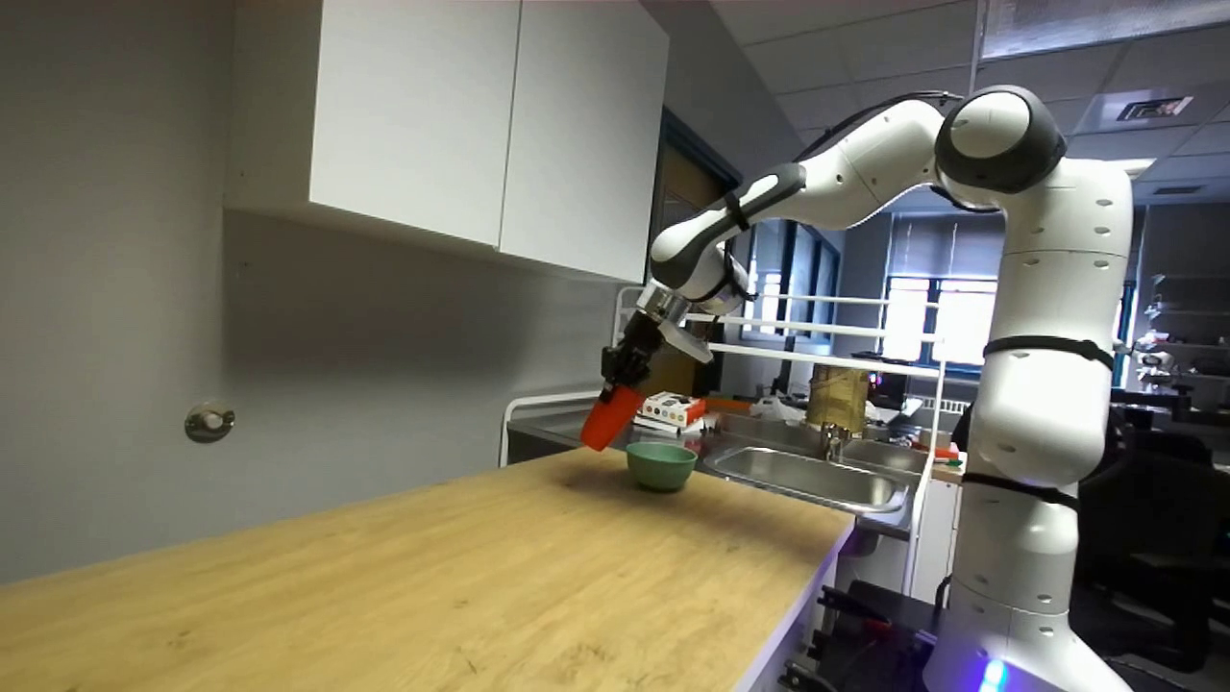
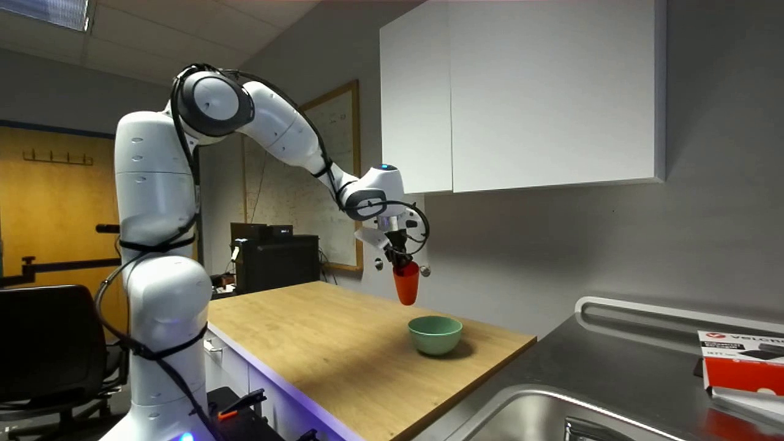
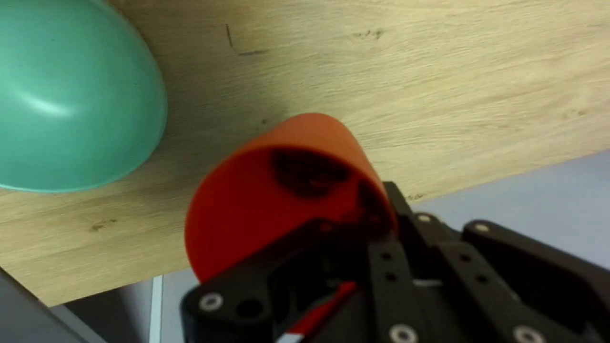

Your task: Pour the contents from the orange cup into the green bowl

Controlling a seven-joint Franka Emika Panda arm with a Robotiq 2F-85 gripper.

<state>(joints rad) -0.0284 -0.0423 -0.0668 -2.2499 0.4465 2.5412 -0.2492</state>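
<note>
The orange cup (image 1: 612, 420) hangs in the air beside the green bowl (image 1: 661, 468), tilted in this exterior view. In an exterior view the cup (image 2: 407, 285) is a little above and behind the bowl (image 2: 435, 343). My gripper (image 3: 374, 209) is shut on the cup's wall in the wrist view, one finger inside the cup (image 3: 228, 214) and one outside. Dark contents show at the cup's bottom; what they are is unclear. The bowl (image 3: 71, 109) stands upright on the table, cut off by the upper-left edge of the wrist view. Its visible inside looks bare.
The wooden table (image 1: 461, 567) ends close to the bowl. Beyond it are a sink (image 1: 807, 471) and a dark counter with boxes (image 2: 741, 367). White wall cabinets (image 2: 527, 98) hang above the table against the grey wall. A white rail (image 1: 769, 322) stands behind the arm.
</note>
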